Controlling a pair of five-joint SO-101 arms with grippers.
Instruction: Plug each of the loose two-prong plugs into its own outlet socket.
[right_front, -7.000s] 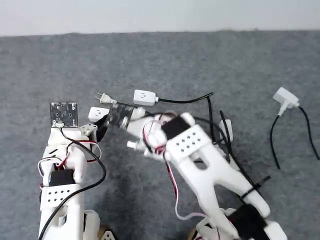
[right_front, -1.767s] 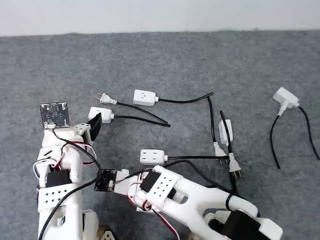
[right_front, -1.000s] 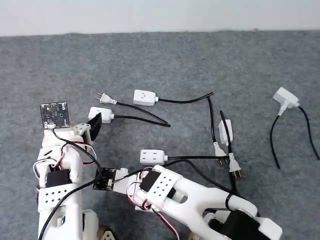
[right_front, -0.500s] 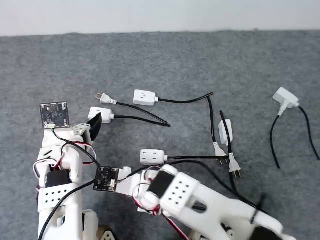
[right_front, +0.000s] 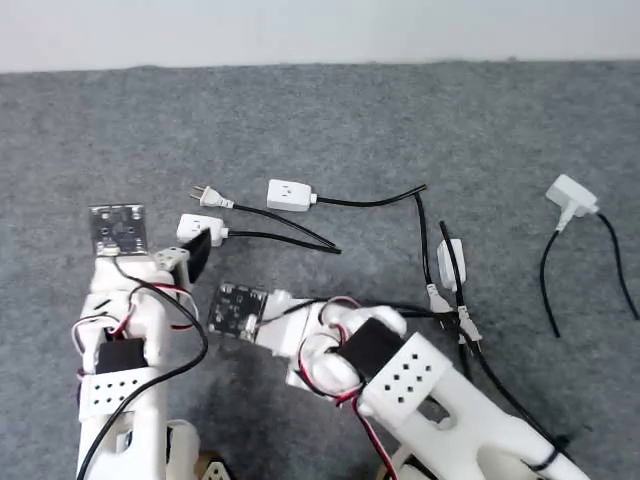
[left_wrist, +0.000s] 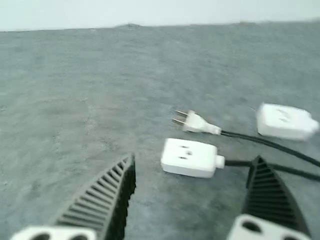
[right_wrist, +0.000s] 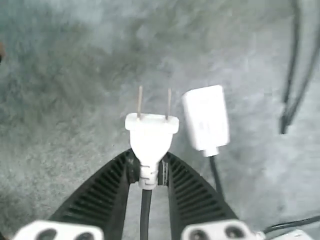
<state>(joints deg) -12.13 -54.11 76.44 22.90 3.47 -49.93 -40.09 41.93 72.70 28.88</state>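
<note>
A grey carpet covers the whole work surface, and a pale wall runs along its far edge. The right arm lies low across the near middle, and the left arm stands at the near left. The right gripper is clamped on the neck of a white two-prong plug. The plug's long axis runs straight out along the fingers, its two bare prongs parallel and pointing away from the wrist, above the carpet. Just beside it, parallel but apart, lies the neighbouring socket, cord end toward the gripper. The left gripper is spread wide and grasps nothing. Just beyond its fingers rests the left socket, slots showing, its cord leading right. Past that lies a loose plug, prongs pointing left and cord trailing right. Beside it is the far socket, slot face up, long axis left to right. Farther right a narrow socket lies lengthwise toward the arms. A third plug and a fourth plug sit near its near end, prongs toward the near edge. A white fitting on its own black cord lies well apart at the far right.
</note>
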